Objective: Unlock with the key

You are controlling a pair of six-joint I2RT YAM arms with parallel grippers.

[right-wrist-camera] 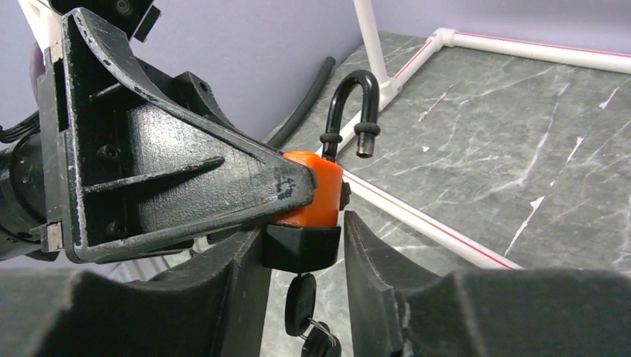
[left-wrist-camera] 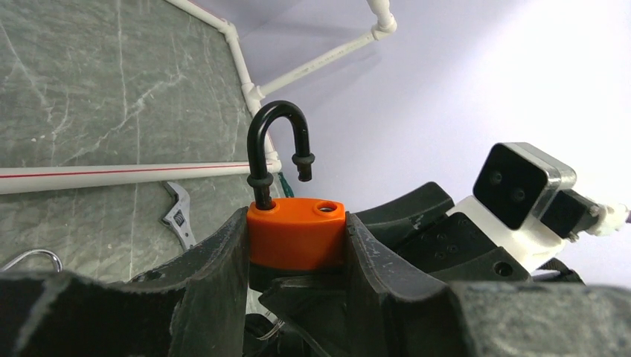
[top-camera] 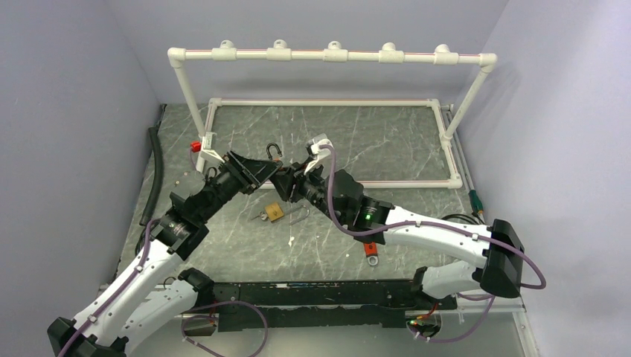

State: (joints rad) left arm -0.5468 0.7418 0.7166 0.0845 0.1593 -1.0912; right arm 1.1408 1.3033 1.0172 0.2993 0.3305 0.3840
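Padlock (left-wrist-camera: 296, 234) was clamped by its orange body in the left gripper (left-wrist-camera: 296, 245), jaws about half closed on it. It was held off the table with the black shackle (left-wrist-camera: 277, 145) open and sticking up past the fingertips. Jaws of the right gripper (right-wrist-camera: 301, 238) stood partly closed on either side of the lock's black bottom end, just under the left finger, but whether they actually pinched it I couldn't tell. The key (right-wrist-camera: 300, 301) hung from the lock's underside, between and just below the right fingers.
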